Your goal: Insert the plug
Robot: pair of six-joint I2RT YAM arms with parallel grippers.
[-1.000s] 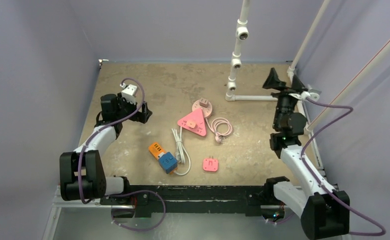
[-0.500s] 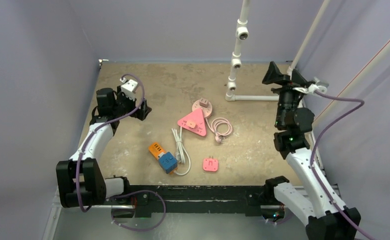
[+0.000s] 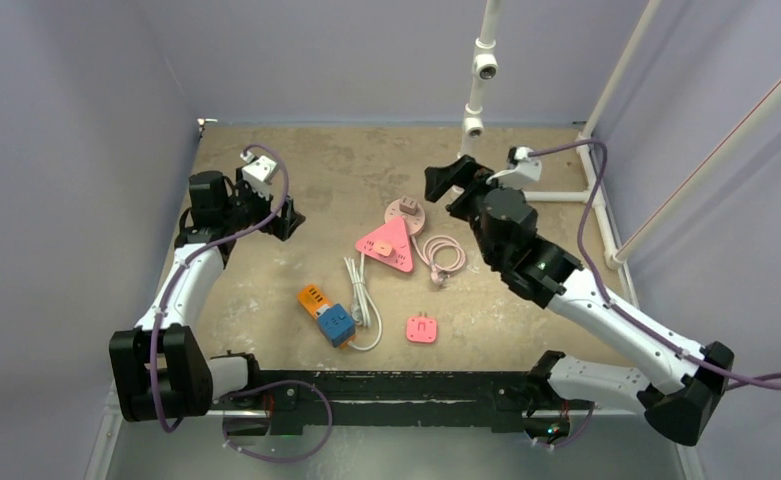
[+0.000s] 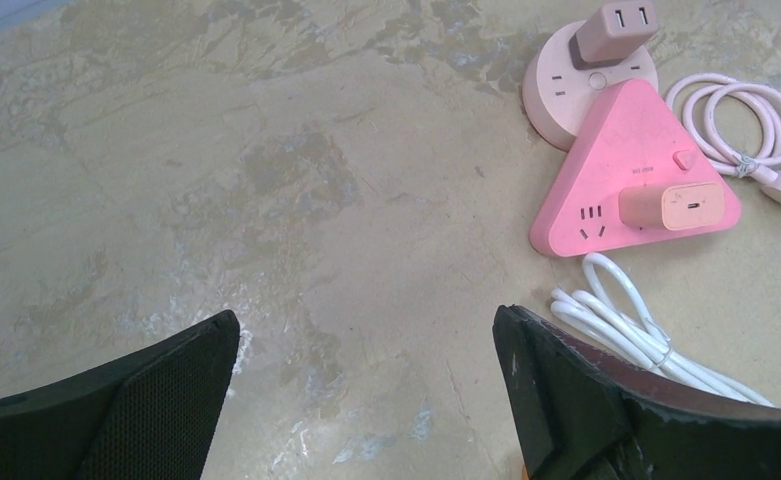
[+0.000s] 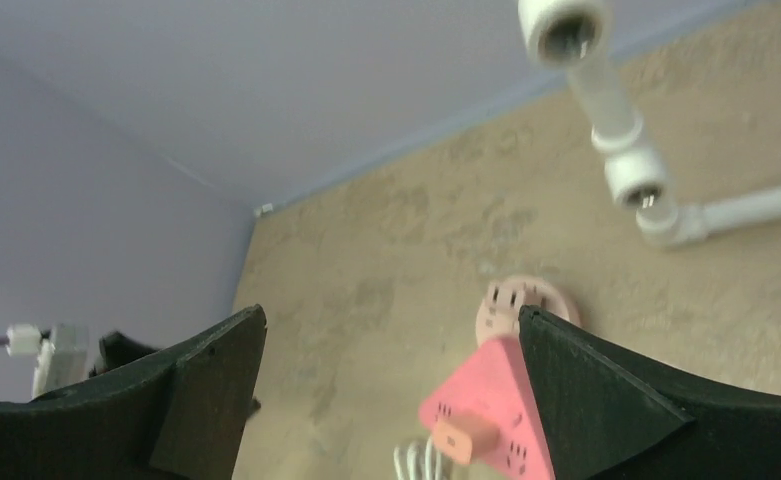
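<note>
Pink plug (image 3: 421, 328) lying loose by the near edge of the tabletop (image 3: 366, 165), apart from the triangular power strip (image 3: 386, 243) at centre. Left jaws, toward the left edge, and right jaws, toward the far edge: wide open, holding nothing.

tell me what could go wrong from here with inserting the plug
1. The open, empty right tool hangs close to the white pipe frame; a swing could clip it.
2. The pink triangular strip lies against the round strip; pressing a plug in may shove both unless braced.
3. The loose pink plug lies flat, so a pinch may slip.
</note>
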